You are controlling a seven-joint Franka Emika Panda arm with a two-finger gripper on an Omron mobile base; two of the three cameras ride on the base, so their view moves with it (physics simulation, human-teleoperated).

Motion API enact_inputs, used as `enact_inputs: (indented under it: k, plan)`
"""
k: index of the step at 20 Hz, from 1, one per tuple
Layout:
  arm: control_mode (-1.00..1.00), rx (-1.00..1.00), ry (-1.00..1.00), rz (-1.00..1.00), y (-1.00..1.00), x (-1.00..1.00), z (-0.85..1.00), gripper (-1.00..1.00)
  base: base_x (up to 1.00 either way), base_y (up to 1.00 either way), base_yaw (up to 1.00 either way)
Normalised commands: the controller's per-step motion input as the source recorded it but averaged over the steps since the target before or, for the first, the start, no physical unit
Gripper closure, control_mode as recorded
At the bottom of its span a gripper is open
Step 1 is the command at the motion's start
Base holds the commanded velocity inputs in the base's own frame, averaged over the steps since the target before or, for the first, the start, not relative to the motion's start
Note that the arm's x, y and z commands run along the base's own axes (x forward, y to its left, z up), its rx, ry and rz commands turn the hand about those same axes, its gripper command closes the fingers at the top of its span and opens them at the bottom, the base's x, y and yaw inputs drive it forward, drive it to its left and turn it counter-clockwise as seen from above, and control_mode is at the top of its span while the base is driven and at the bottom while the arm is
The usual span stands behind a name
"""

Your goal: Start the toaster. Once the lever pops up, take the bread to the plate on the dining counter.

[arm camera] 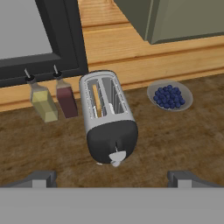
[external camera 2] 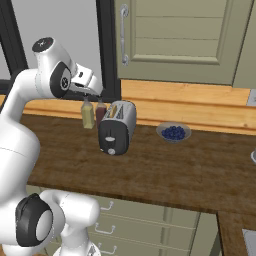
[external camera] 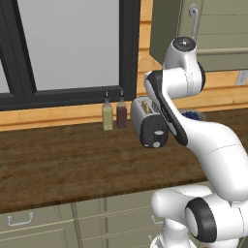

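Observation:
The silver toaster [arm camera: 107,118] stands on the wood wall counter [arm camera: 175,140] with its black end panel towards me. A small lever [arm camera: 116,157] shows low on that panel. The bread [arm camera: 97,100] shows as a thin pale edge down in the toaster's left slot. My gripper [arm camera: 111,179] hovers open above and in front of the toaster, its two tips wide apart and nothing between them. From the right base view the gripper [external camera 2: 91,91] hangs above and left of the toaster [external camera 2: 117,127]. In the left base view my arm covers part of the toaster [external camera: 150,125]. The plate and the dining counter are out of view.
Two small bottles, one yellow [arm camera: 43,104] and one dark red [arm camera: 67,100], stand just left of the toaster by the window frame. A bowl of blueberries [arm camera: 169,96] sits to its right. A green wall cabinet [external camera 2: 180,35] hangs above the counter.

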Motion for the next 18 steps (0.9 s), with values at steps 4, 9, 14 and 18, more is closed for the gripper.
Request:
enact_inputs:
  k: [4,9,14,18]
  plan:
    - [-1.0,0.0,0.0,0.0,0.0,0.0,0.0,-1.0,0.0,0.0,0.0]
    - [-1.0,0.0,0.0,0.0,0.0,0.0,0.0,-1.0,0.0,0.0,0.0]
    - [-1.0,0.0,0.0,0.0,0.0,0.0,0.0,-1.0,0.0,0.0,0.0]
    - [-1.0,0.0,0.0,0.0,0.0,0.0,0.0,-1.0,0.0,0.0,0.0]
